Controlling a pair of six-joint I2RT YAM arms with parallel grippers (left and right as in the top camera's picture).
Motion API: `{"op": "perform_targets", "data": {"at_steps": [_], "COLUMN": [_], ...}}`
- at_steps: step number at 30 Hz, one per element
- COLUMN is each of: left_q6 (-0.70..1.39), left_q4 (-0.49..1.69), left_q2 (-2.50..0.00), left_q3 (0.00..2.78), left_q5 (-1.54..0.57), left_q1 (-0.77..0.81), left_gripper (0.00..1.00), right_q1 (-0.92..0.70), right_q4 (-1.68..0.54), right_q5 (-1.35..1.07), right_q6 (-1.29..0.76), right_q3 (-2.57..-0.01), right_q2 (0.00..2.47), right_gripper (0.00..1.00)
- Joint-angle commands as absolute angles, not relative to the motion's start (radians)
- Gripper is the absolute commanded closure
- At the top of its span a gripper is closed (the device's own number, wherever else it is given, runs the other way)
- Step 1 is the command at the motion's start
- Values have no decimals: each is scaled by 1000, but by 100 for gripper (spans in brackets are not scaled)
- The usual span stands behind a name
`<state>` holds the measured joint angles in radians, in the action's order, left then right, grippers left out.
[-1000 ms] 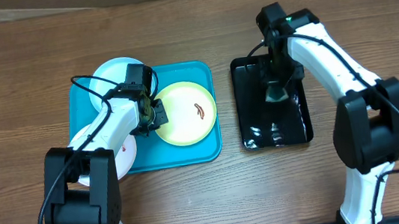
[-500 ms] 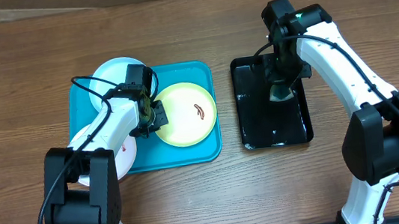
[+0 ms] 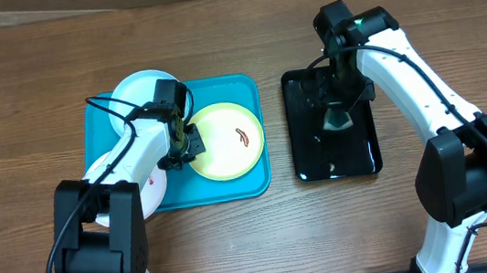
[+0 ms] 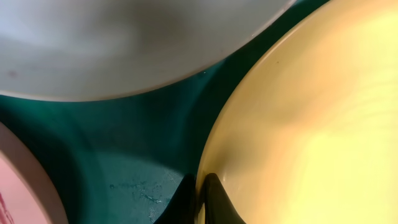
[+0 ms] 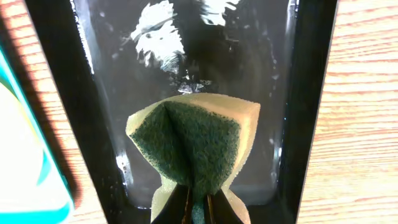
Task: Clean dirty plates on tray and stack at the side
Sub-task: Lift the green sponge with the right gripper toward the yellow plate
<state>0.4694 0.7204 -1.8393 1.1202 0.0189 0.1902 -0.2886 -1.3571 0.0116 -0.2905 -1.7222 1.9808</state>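
The yellow plate point(image 3: 225, 138) with a reddish-brown smear lies on the right half of the teal tray point(image 3: 253, 183). The pale blue plate point(image 3: 135, 92) sits at the tray's back left and the white plate point(image 3: 152, 185) at its front left, both partly under my left arm. My left gripper point(image 3: 187, 141) is shut on the yellow plate's left rim point(image 4: 214, 149). My right gripper point(image 3: 338, 115) is shut on a green and yellow sponge point(image 5: 189, 146), folded, over the black tray point(image 3: 306, 161).
The glossy black tray point(image 5: 298, 93) is wet and stands to the right of the teal tray on the wooden table point(image 3: 34, 77). A cardboard edge runs along the back of the table.
My right gripper rose and moved back a little with the sponge, then came forward and lower over the black tray. My left arm has not visibly moved.
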Motion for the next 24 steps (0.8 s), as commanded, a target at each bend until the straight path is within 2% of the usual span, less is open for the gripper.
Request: {"op": "perform_targets", "data": {"at_steps": [1,16,24], "left_q6": [491,532,554], "left_q4": [741,741,740], "left_q2": [-1856,-1856,-1856], "left_q3": [1103,1103,1103], "left_q5": [62,62,62], "left_q1": [197,196,196], "left_gripper": [96,96,96], "right_q1": [-289,-313,-358], "right_q4": [-1347,-1364,-1285], "right_q5": [16,27,-275], "right_q6": [-349,-288,-181], "right_q3": [-1740,-1740,-1747], "right_q2": [1953,1953,1951], "right_gripper": [96,96,96]}}
